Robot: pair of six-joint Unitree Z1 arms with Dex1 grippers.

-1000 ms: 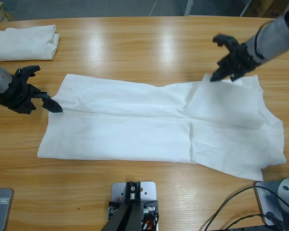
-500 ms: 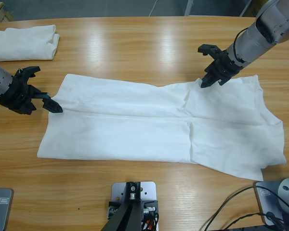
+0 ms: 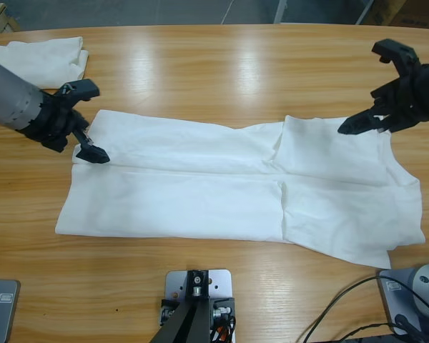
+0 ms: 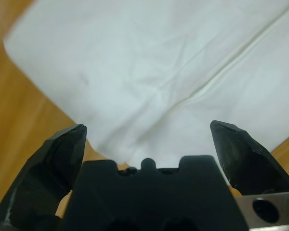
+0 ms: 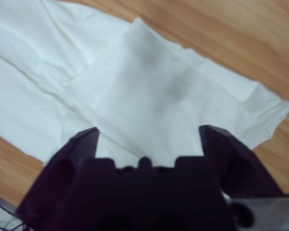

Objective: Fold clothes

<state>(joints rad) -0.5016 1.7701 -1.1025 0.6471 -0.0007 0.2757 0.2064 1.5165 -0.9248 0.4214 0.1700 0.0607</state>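
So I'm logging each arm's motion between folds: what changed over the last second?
The right gripper lifted off the T-shirt's folded-in sleeve and drew back toward the table's right edge, jaws open and empty. The left gripper shifted up and inward over the shirt's left end, also open. The shirt and the folded white garment at far left lie as before.

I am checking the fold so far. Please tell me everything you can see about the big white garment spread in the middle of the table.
The big white garment looks like soft, thin cotton. It lies flat along the wooden table, partly folded: a long crease runs lengthwise and a sleeve flap is turned in on one side. The left gripper hovers open at one end, the right gripper open above the other. Neither holds the cloth.
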